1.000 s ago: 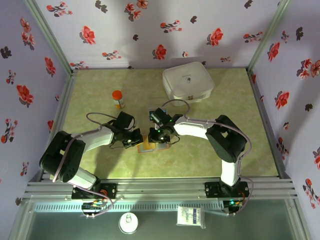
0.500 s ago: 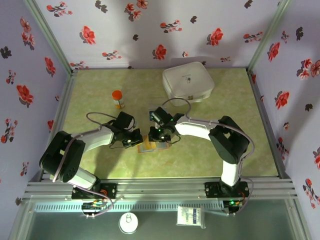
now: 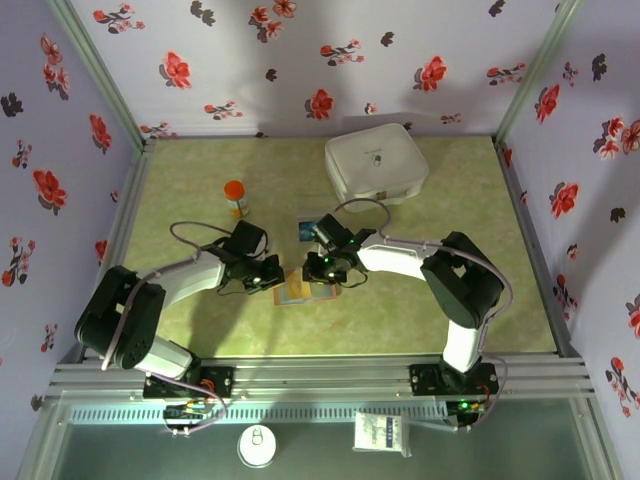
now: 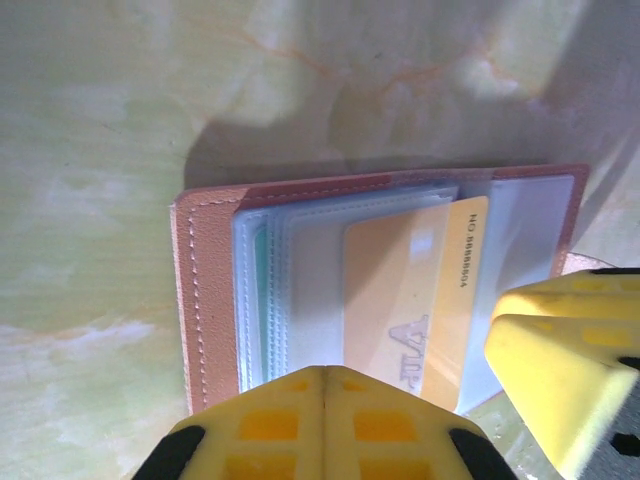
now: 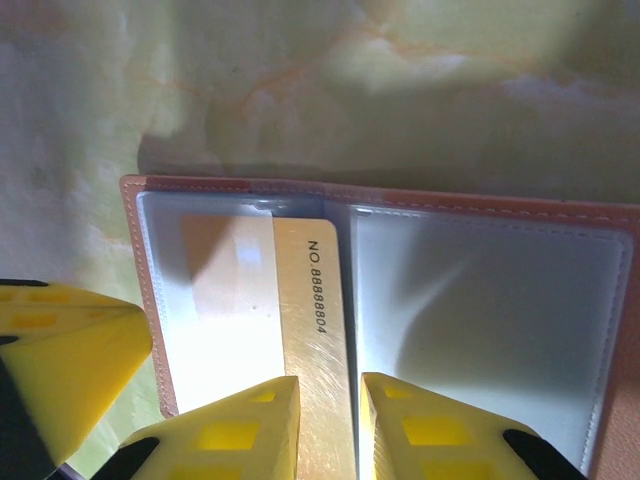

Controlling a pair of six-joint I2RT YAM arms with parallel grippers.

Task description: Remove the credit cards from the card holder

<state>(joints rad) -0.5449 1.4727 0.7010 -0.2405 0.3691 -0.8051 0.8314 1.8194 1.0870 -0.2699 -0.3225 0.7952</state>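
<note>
The tan card holder lies open on the green table between both grippers. In the left wrist view its leather edge frames clear sleeves; a yellow-gold card sticks partway out of one and a teal card edge shows inside. My left gripper is shut, its tips resting on the sleeves. My right gripper stands narrowly open, and the gold card's bare strip shows between its fingers. A blue card lies on the table behind the grippers.
A white rounded square case sits at the back right and an orange-capped bottle at the back left. The two grippers are close together over the wallet. Flowered walls enclose the table.
My right gripper has shifted slightly right and nearer, uncovering the blue card on the table behind it. The left gripper has stayed on the wallet.
</note>
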